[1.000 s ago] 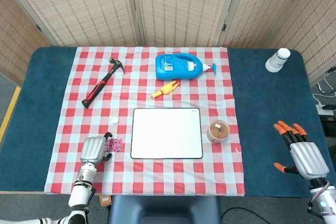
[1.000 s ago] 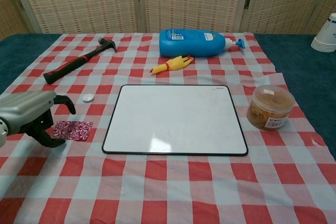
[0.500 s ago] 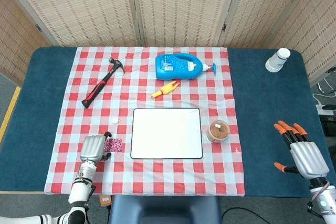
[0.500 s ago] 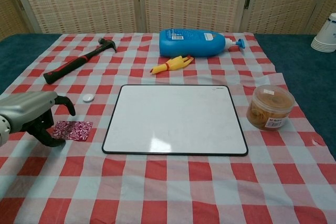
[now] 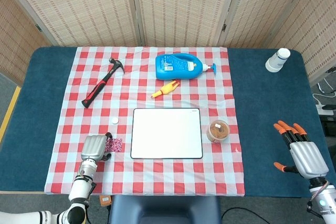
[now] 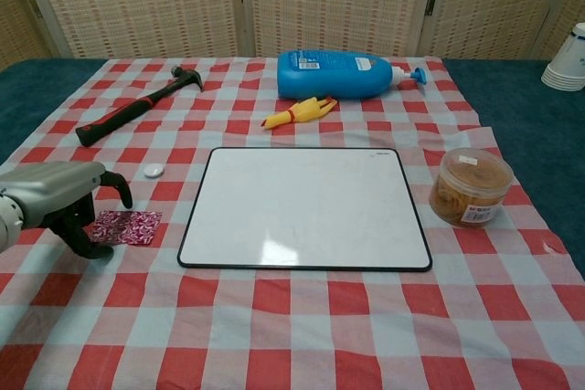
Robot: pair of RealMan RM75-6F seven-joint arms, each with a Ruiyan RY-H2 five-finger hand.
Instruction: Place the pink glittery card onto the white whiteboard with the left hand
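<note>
The pink glittery card (image 5: 114, 145) (image 6: 127, 226) lies flat on the checked cloth, just left of the white whiteboard (image 5: 166, 132) (image 6: 304, 207). My left hand (image 5: 95, 148) (image 6: 57, 202) hovers at the card's left edge, its dark fingers curved over and beside the card with the card's left end between them. The card is not lifted. My right hand (image 5: 300, 153) hovers far off at the table's right side over the blue cover, orange-tipped fingers spread, holding nothing.
A hammer (image 5: 102, 82) lies at the back left, a blue detergent bottle (image 5: 181, 66) and a yellow rubber chicken (image 5: 166, 88) behind the board. A small white cap (image 5: 114, 121) sits near the card, a round tub (image 5: 218, 130) right of the board, paper cups (image 5: 277, 60) far right.
My left hand has crept slightly toward the card; the card and the right hand have stayed put.
</note>
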